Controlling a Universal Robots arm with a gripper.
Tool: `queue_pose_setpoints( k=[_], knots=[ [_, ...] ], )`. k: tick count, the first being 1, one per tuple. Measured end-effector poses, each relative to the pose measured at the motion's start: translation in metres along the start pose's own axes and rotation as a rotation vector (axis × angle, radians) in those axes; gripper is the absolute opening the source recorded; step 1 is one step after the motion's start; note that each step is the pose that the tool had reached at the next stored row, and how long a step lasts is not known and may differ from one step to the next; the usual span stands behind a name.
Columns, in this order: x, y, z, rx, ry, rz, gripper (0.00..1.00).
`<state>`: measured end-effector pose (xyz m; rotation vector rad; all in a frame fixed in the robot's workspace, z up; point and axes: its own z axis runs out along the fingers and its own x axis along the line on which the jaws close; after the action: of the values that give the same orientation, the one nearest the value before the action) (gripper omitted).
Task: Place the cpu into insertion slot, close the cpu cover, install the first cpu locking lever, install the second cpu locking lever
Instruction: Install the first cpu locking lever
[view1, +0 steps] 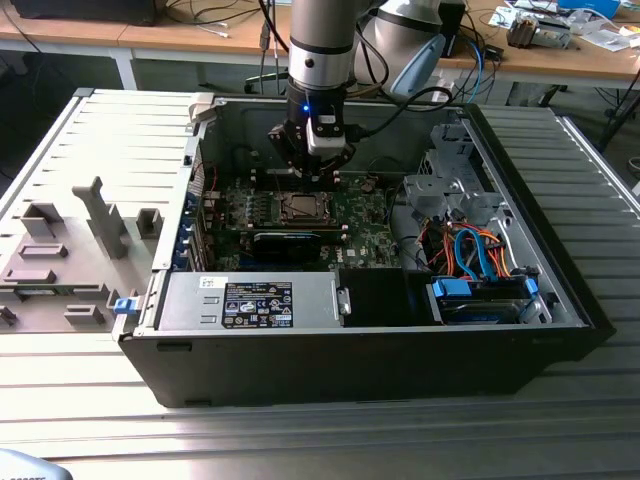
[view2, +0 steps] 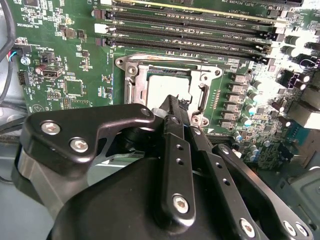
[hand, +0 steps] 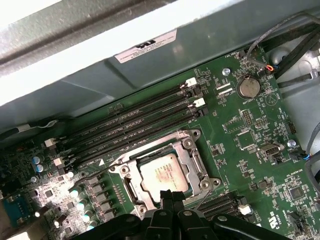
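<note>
The cpu (hand: 162, 172) lies flat in the insertion slot (hand: 131, 188) on the green motherboard, its silver top showing. The cpu cover (hand: 186, 159) lies down over the chip's edges. A thin wire locking lever (hand: 100, 169) sticks out beside the socket; I cannot tell if it is latched. My gripper (hand: 168, 196) hangs just above the chip's edge, fingers pressed together and holding nothing. In the second wrist view the gripper (view2: 171, 103) overlaps the cpu (view2: 167, 82) inside the cover (view2: 134, 82). In the exterior view the gripper (view1: 312, 172) hovers over the socket (view1: 300, 207).
Long black memory slots (hand: 135, 122) run beside the socket. The open computer case (view1: 560, 300) holds a power supply (view1: 250, 300), drive bay (view1: 480, 300) and orange and blue cables (view1: 465, 250). Grey fixtures (view1: 100, 215) stand on the table at the exterior view's left.
</note>
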<state>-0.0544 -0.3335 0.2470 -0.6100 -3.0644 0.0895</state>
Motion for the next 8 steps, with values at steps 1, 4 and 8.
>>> queue_pose_setpoints(
  k=[1,4,8],
  knots=[
    [0.0,0.0,0.0,-0.0001,-0.0001,-0.001,0.11],
    [0.0,0.0,0.0,-0.0001,-0.0002,-0.004,0.11],
    [0.0,0.0,0.0,0.0,-0.0005,-0.008,0.11]
  ],
)
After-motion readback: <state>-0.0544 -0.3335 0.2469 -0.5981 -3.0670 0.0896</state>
